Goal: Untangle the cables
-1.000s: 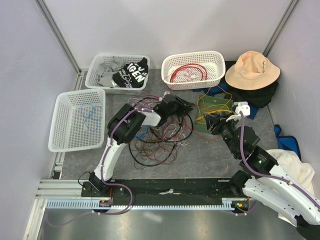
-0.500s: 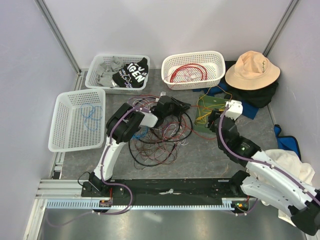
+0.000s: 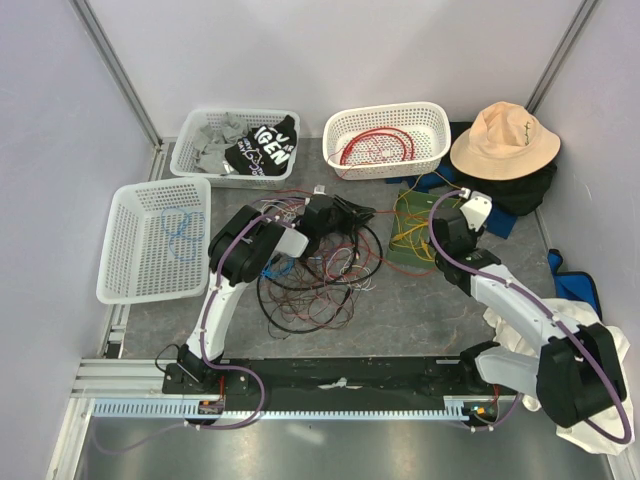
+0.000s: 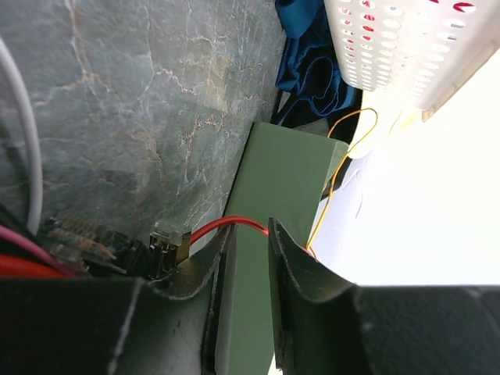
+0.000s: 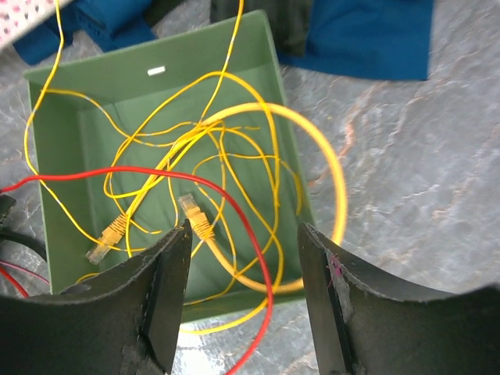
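two arms reaching over the cables
tangled cables [image 3: 318,290] are lying heaped beside the left gripper [image 4: 248,234], whose narrow jaws are straddling a red cable [image 4: 226,222], grip unclear; right gripper [image 5: 244,234] is hanging wide open above yellow cables [image 5: 200,220] in the green tray [image 5: 70,101]

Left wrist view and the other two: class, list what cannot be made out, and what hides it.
Left wrist view: glare whites out the right side past the yellow cable.
Left wrist view: the red cable passes behind a finger of the left gripper; gripped or not, unclear.
Top view: strands in the cable heap are too tangled to trace.
Right wrist view: the right gripper hides part of the green tray.
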